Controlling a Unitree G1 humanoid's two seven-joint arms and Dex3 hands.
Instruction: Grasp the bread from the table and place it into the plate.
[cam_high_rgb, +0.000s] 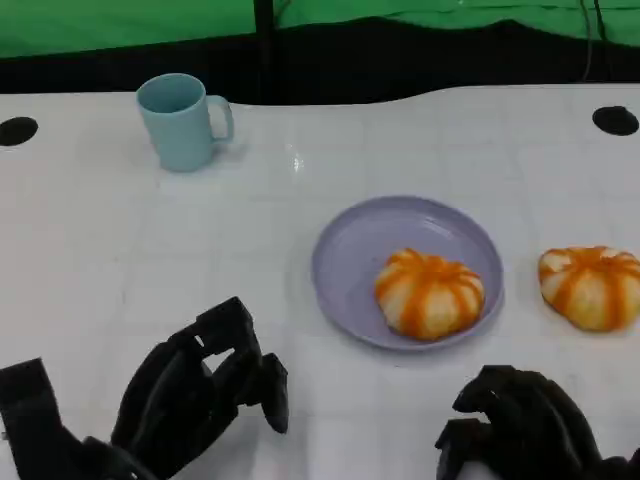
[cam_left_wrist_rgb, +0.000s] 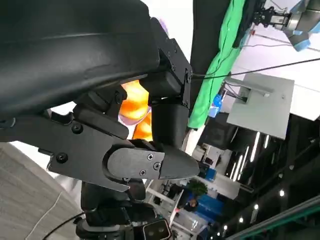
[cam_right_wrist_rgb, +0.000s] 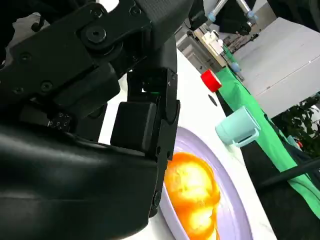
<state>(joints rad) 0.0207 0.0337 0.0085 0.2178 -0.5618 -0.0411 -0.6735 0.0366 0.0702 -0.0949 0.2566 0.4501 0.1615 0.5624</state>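
A round bread (cam_high_rgb: 429, 293) with orange stripes lies in the right half of the lavender plate (cam_high_rgb: 370, 250) at the table's middle. A second, similar bread (cam_high_rgb: 592, 287) sits on the bare table just right of the plate. My left hand (cam_high_rgb: 200, 395) is raised above the table at the front left, fingers loosely apart and holding nothing. Near the front edge, below the plate, my right hand (cam_high_rgb: 525, 425) also holds nothing. The right wrist view shows the plate's bread (cam_right_wrist_rgb: 192, 192) just beyond my fingers (cam_right_wrist_rgb: 145, 125). The left wrist view catches an orange bread (cam_left_wrist_rgb: 134, 102) behind my fingers (cam_left_wrist_rgb: 145, 165).
A light blue mug (cam_high_rgb: 183, 121) stands at the back left, handle to the right. Two black round holes (cam_high_rgb: 17, 130) (cam_high_rgb: 614, 120) mark the table's far corners. A green backdrop runs behind the table. A red object (cam_right_wrist_rgb: 212, 80) sits far off in the right wrist view.
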